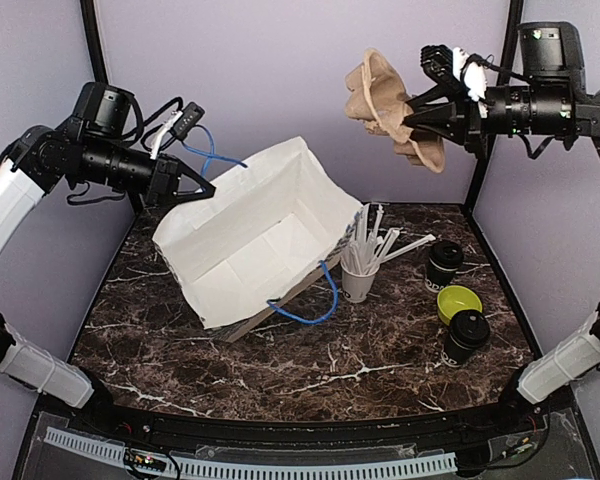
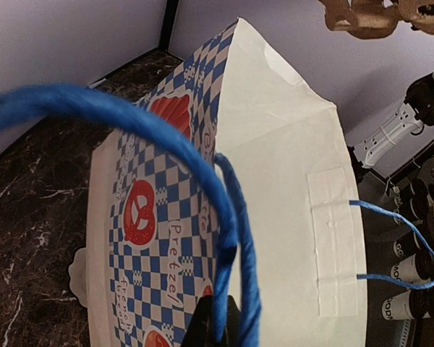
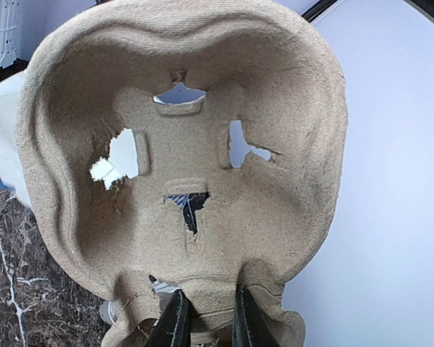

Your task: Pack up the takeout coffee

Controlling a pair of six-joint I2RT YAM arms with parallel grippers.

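The left gripper (image 1: 202, 186) is closed tight on the blue handle (image 1: 210, 152) of a white paper bag (image 1: 250, 235). The bag is spread out below and ahead of these jaws, tipped on its side with its mouth open. A brown cup carrier (image 1: 385, 100) is pinched at its middle between the narrowly set jaws of the right gripper (image 1: 412, 115) and held in the air, fanned out ahead of the fingertips. The far black cup (image 1: 444, 263) and the near black cup (image 1: 466, 335), both lidded, are seen upright on the marble table (image 1: 280, 365), well below the right jaws and apart from both grippers, with a green bowl (image 1: 458, 302) between them
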